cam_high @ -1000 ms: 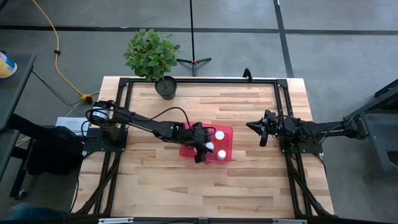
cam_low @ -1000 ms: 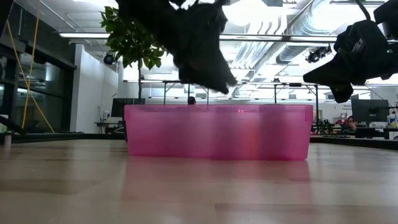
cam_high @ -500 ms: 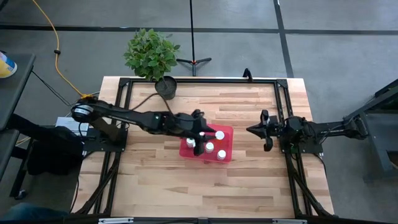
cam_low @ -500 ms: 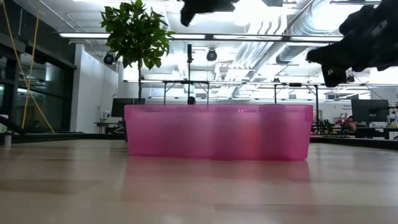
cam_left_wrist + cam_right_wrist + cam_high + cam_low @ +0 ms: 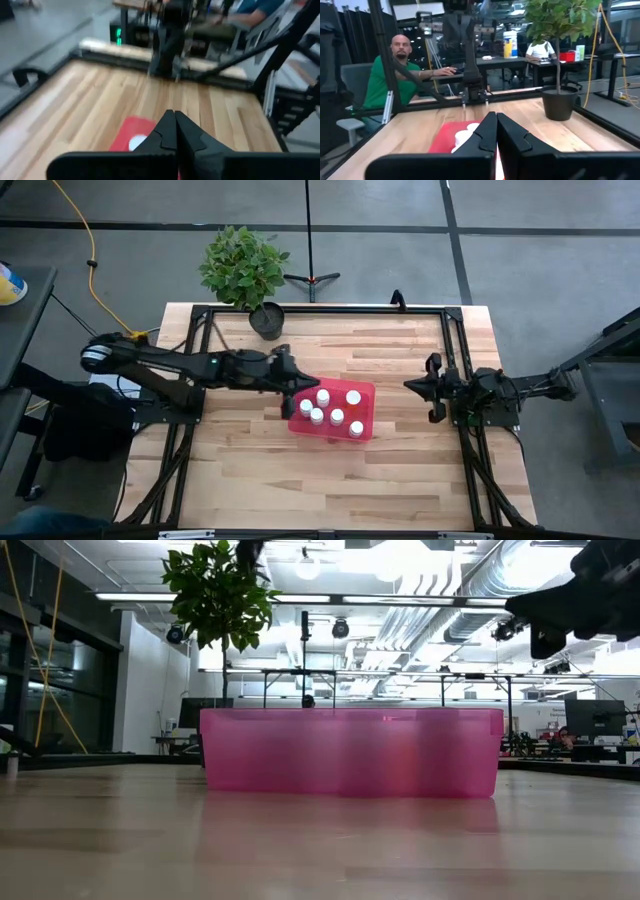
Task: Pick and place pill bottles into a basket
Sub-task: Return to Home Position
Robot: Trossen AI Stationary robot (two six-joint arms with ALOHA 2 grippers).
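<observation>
The basket [image 5: 364, 412] is a red-pink bin standing on the wooden table near its middle; the low view shows its long wall [image 5: 350, 752]. Several pill bottles [image 5: 337, 416] stand upright in it with their white caps up. My left gripper [image 5: 294, 386] is shut and empty. It hangs above the table just left of the basket, pointing toward it. In the left wrist view its fingers [image 5: 175, 120] meet over the basket's red edge [image 5: 127, 134]. My right gripper [image 5: 409, 385] is also shut and empty, held level to the right of the basket.
A dark plant pot [image 5: 267, 321] with a leafy plant stands at the table's far edge, left of centre. A black frame [image 5: 330, 308] runs round the table. A person in a green shirt [image 5: 385, 82] sits beyond the table's left side.
My left gripper has risen out of the basket and drawn back toward the table's left edge. Its fingers, apart over the basket a second ago, now stand together. More white caps in the basket show now that the arm has gone. My right gripper has risen a little.
</observation>
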